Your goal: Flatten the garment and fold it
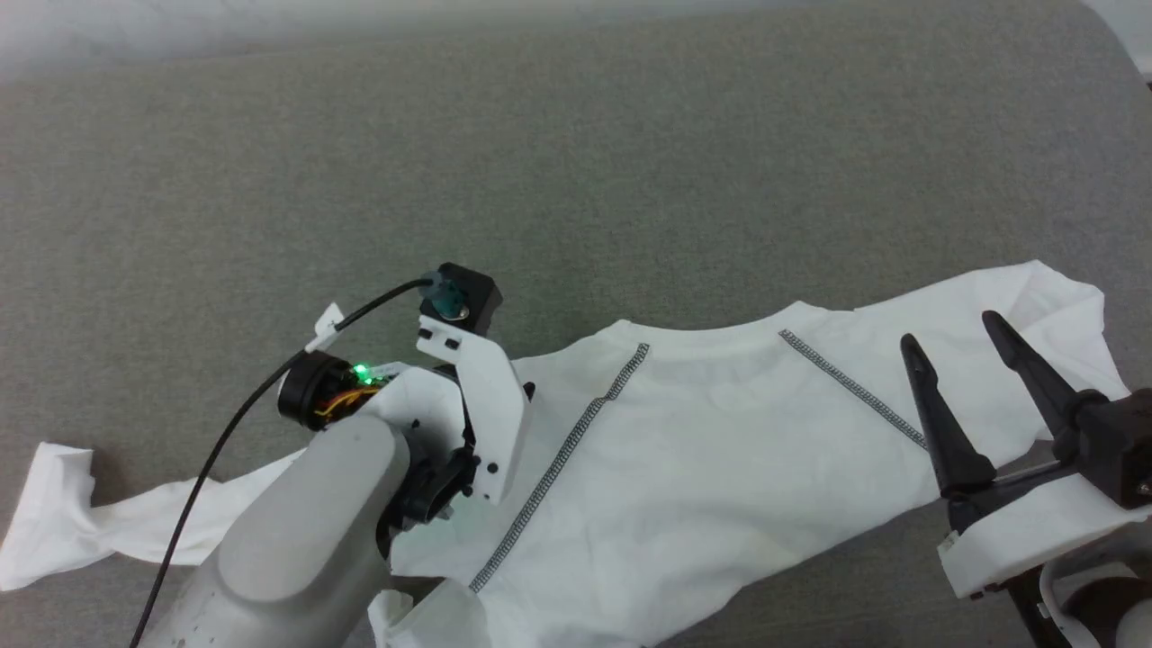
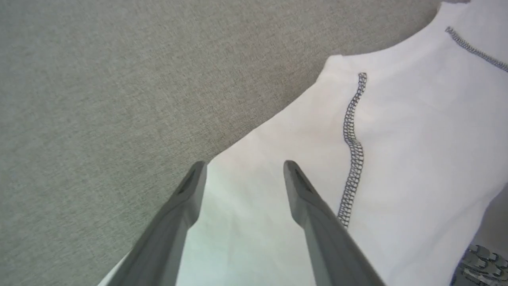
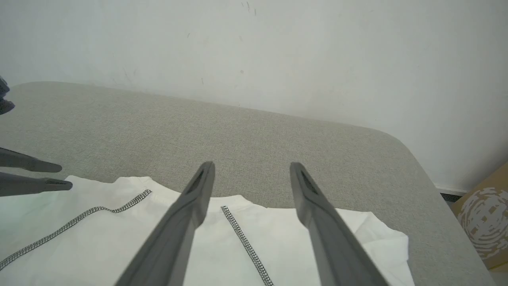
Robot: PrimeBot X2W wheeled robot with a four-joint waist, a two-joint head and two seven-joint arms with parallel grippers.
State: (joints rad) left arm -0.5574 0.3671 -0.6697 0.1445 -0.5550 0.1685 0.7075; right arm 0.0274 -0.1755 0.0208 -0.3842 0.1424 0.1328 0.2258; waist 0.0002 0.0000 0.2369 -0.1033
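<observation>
Foreground first: the pale left forearm [image 1: 306, 531] rises from the bottom left of the head view, with a black cable [image 1: 270, 387] looping off its wrist. From the left wrist view, the left gripper [image 2: 244, 169] is released, its two dark fingers spread wide with nothing between them. They sit over the edge of the garment [image 1: 720, 468], one finger by the line where white cloth meets grey, the other over the cloth beside a zigzag seam [image 2: 353, 159]. The tips do not touch the fabric. At the bottom right of the head view the right gripper [image 1: 949, 331] is also spread wide and empty. It is held above the shirt's other shoulder, near the second zigzag seam [image 1: 850, 387]. From its own wrist view it looks clear of the cloth.

The garment, a white T-shirt, lies on the near part of a grey fabric-covered surface [image 1: 576, 162], collar pointing away from the robot. Its body is mostly smooth. One sleeve trails off to the left as a crumpled strip; the other, at the right, is folded over on itself. Beyond the collar the grey surface stretches to a rounded far edge, and behind it stands a pale wall [image 3: 278, 51]. A cardboard box [image 3: 482, 222] stands past the right corner.
</observation>
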